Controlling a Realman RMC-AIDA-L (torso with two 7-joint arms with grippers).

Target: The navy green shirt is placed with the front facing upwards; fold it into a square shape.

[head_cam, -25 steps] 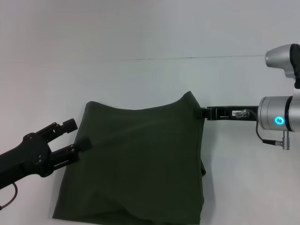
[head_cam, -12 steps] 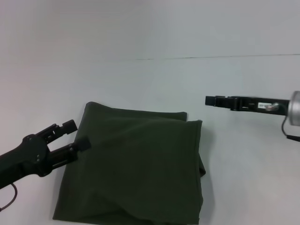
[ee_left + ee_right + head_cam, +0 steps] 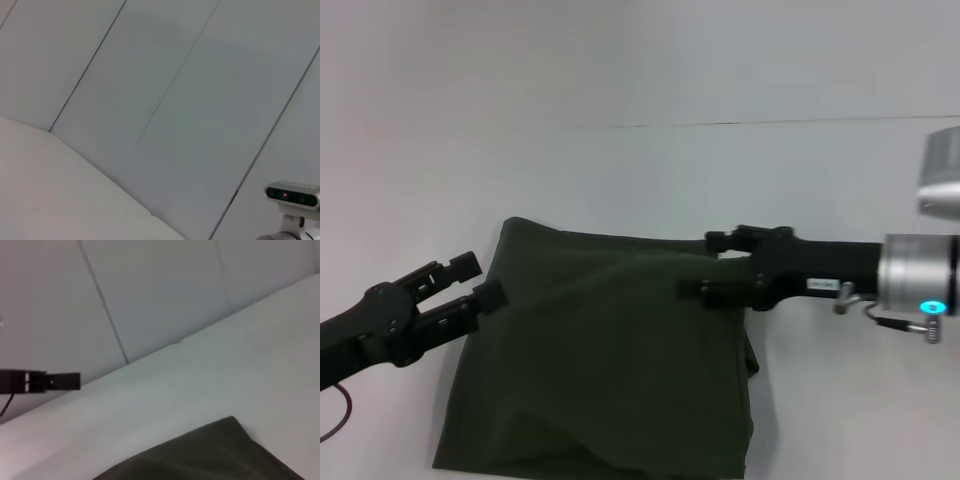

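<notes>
Navy green shirt (image 3: pixel 610 360), folded, rumpled rectangle

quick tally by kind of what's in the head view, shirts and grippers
Shirts: 1, the navy green shirt, folded on the white table.
Grippers: 2, the left gripper open at the shirt's left edge, and the right gripper open over the shirt's far right corner.
Total: 3

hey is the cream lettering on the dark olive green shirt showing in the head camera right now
No, the dark olive-green cotton shirt lies folded on the white table showing only plain green fabric.
</notes>
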